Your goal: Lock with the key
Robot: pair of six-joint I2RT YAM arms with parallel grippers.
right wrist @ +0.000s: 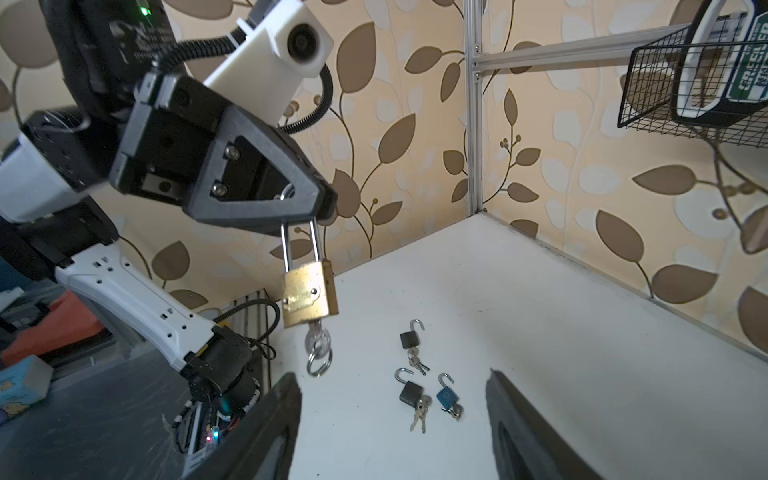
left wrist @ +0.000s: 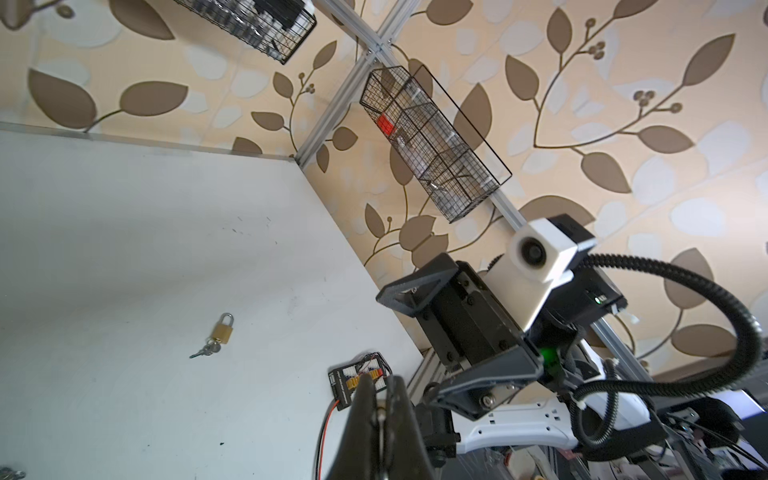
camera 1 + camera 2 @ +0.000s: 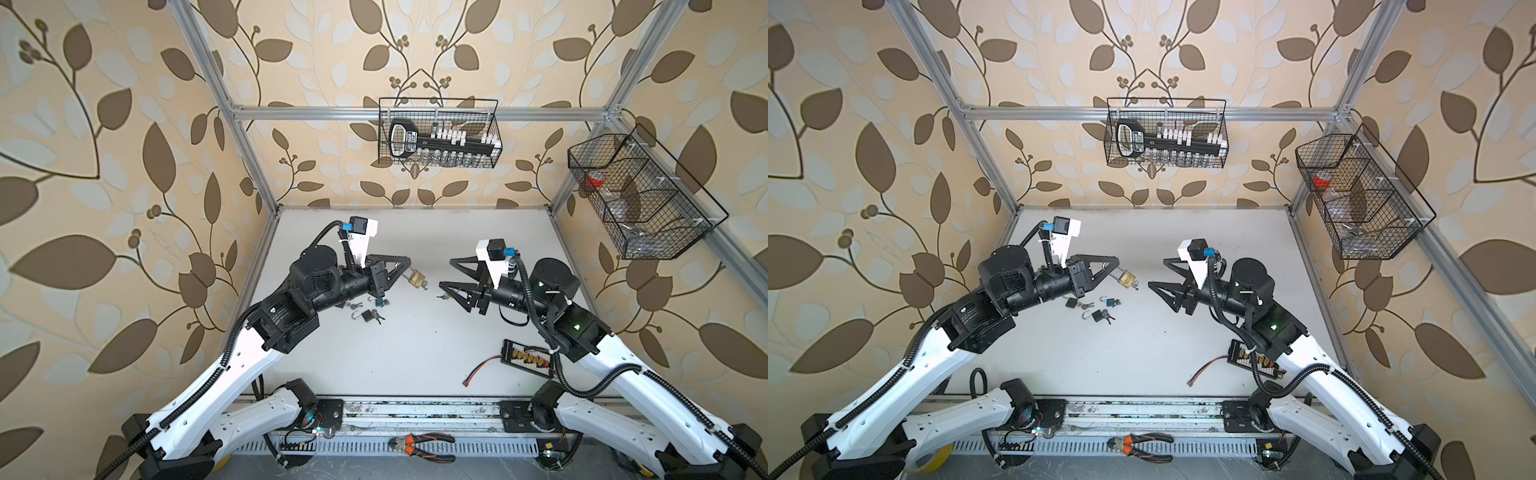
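A brass padlock (image 1: pixel 309 293) hangs in the air by its long shackle, which my left gripper (image 1: pixel 320 208) is shut on. A key (image 1: pixel 316 338) with a ring sticks out of its underside. In both top views the padlock (image 3: pixel 417 277) (image 3: pixel 1128 279) hangs just beyond the left gripper (image 3: pixel 404 266) (image 3: pixel 1113 266). My right gripper (image 3: pixel 447 273) (image 3: pixel 1158 273) faces it a short way off, open and empty. In the right wrist view its own gripper (image 1: pixel 392 374) stands wide apart below the key. The shackle shows between the shut left fingers (image 2: pixel 365 411).
Three small padlocks with open shackles and keys lie on the white table: two black (image 1: pixel 409 338) (image 1: pixel 411 392) and one blue (image 1: pixel 446 397). Another brass padlock (image 2: pixel 223 330) lies under the right gripper. A charger board (image 3: pixel 528 357), pliers (image 3: pixel 424 444) and wall baskets (image 3: pixel 438 133) (image 3: pixel 644 195) surround them.
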